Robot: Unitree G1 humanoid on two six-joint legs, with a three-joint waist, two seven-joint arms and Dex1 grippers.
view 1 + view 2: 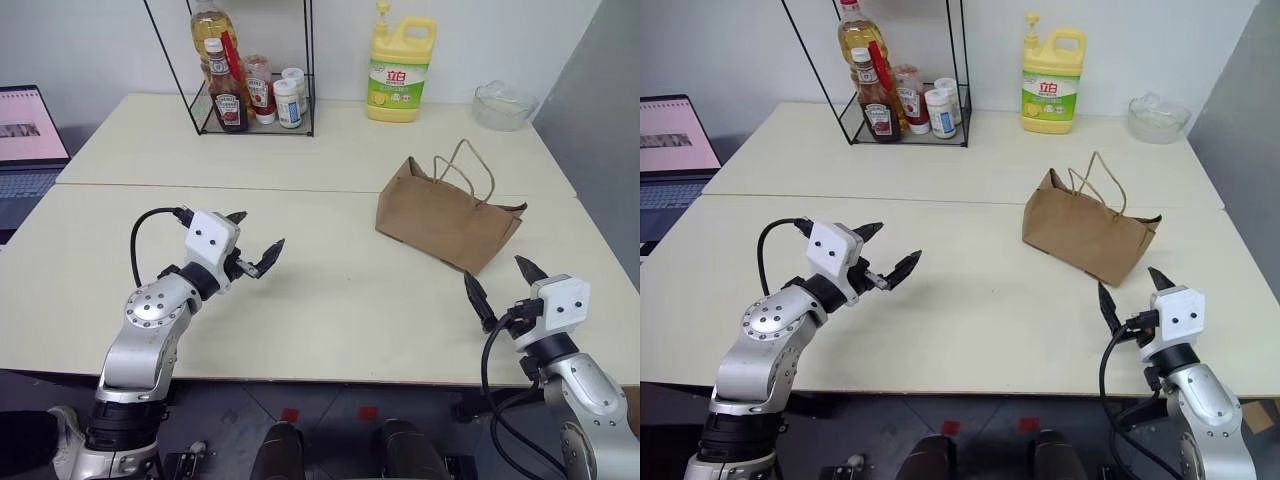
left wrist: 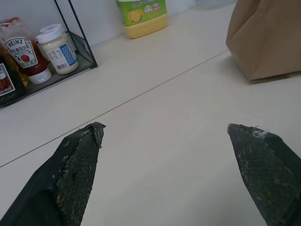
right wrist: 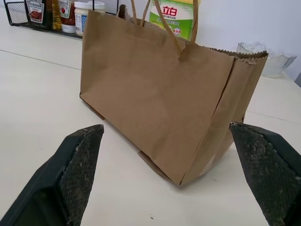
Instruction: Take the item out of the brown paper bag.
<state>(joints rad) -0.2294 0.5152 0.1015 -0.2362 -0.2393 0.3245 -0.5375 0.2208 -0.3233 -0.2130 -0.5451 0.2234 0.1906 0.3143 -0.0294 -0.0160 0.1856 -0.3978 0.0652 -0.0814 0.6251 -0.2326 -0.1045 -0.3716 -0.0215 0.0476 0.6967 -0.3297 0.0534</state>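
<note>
Both grippers, left and right, hover with jaws spread, holding nothing; brown paper bag stands upright on the worktop beyond the right one; item unseen, presumably inside; extraction not yet begun.

A cream two-panel table is shown. A creased brown paper bag stands at 3 o'clock; a black wire rack, yellow detergent bottle and clear glass bowl line 12 o'clock.
</note>
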